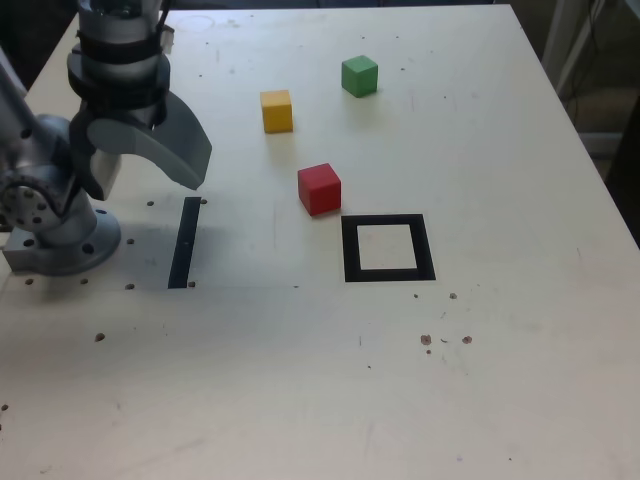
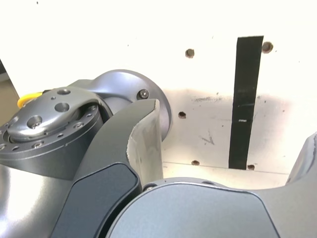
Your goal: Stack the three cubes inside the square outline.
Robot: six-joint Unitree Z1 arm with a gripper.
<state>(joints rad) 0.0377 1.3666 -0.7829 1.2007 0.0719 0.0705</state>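
Three cubes lie apart on the pale table in the exterior view: the red cube (image 1: 319,188) just beyond the far-left corner of the square outline (image 1: 350,248), the yellow cube (image 1: 277,110) farther back, and the green cube (image 1: 359,75) farthest back. Nothing sits inside the outline. My gripper (image 1: 150,172) hangs at the exterior view's left, next to the arm's base, well away from all the cubes. In the wrist view the gripper (image 2: 230,129) stands open, with only bare table and black tape between its jaws. No cube shows in that view.
A straight black strip (image 1: 184,242) lies on the table right of the arm's base (image 1: 60,235); the wrist view shows the strip (image 2: 246,99) too. Small screw holes and dark specks dot the tabletop. The table's right edge (image 1: 600,190) drops off to the floor.
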